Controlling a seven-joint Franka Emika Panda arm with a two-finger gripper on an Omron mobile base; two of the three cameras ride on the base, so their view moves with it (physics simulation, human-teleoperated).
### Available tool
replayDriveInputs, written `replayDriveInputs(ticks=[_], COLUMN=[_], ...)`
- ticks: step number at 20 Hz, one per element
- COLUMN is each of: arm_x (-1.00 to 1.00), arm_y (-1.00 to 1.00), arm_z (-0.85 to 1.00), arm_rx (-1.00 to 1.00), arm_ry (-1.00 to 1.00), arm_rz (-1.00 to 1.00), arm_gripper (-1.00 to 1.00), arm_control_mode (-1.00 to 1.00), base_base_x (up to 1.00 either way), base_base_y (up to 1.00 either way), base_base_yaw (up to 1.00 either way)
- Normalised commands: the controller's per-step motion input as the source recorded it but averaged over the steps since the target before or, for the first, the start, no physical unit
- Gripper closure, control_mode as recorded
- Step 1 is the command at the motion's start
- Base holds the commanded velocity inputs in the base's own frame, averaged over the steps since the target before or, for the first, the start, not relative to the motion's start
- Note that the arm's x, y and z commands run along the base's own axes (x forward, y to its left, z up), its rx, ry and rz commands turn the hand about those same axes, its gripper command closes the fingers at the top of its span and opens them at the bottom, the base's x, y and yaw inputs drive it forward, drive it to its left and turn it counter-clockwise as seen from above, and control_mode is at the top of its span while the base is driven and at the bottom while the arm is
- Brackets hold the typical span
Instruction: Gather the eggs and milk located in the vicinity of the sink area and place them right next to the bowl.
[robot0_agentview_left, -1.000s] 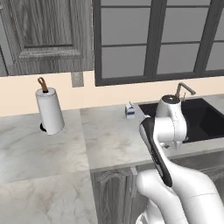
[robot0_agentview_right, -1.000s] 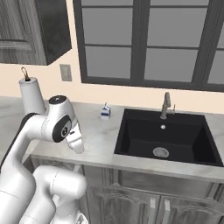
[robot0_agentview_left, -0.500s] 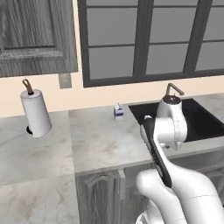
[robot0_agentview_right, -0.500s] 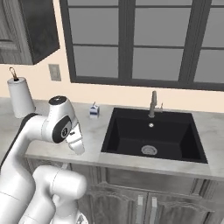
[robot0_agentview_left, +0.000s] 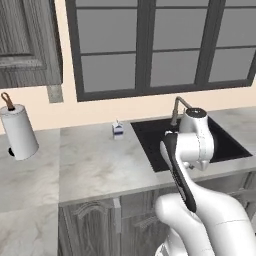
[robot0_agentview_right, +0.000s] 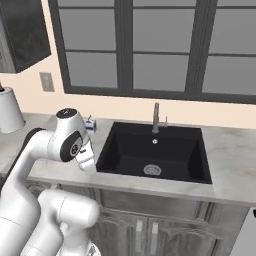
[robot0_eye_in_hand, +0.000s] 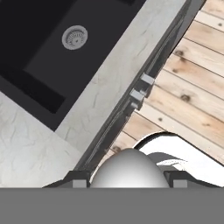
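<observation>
White glossy arm (robot0_agentview_left: 200, 210), rounded fat links, smooth shells. Dark grey/black strip runs along one link (robot0_agentview_left: 179, 172) in the left base view. Round joint cap with a grey flat top (robot0_agentview_left: 194, 113). In the right base view a circular grey joint disc with small marks sits on the side of the elbow housing (robot0_agentview_right: 73, 145), dark band on the link behind it (robot0_agentview_right: 25, 150). Bulbous white base segment below (robot0_agentview_right: 70, 212). In the hand view two small dark finger tips of the end effector (robot0_eye_in_hand: 127, 177), a whitish oval thing between them.
</observation>
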Motion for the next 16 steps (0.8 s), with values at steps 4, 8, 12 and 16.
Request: replayDriveInputs(ticks=[4, 8, 12, 16], arm_x=[0.0, 0.0, 0.0, 0.0], arm_y=[0.0, 0.0, 0.0, 0.0], arm_z=[0.0, 0.0, 0.0, 0.0], arm_rx=[0.0, 0.0, 0.0, 0.0], arm_ry=[0.0, 0.0, 0.0, 0.0], arm_rz=[0.0, 0.0, 0.0, 0.0], arm_gripper=[1.0, 1.0, 1.0, 1.0], arm_control_mode=[1.0, 1.0, 1.0, 1.0], base_base_x=[0.15, 0.18, 0.19, 0.16], base_base_y=[-0.54, -0.55, -0.6, -0.65], base_base_yaw=[0.0, 0.0, 0.01, 0.05])
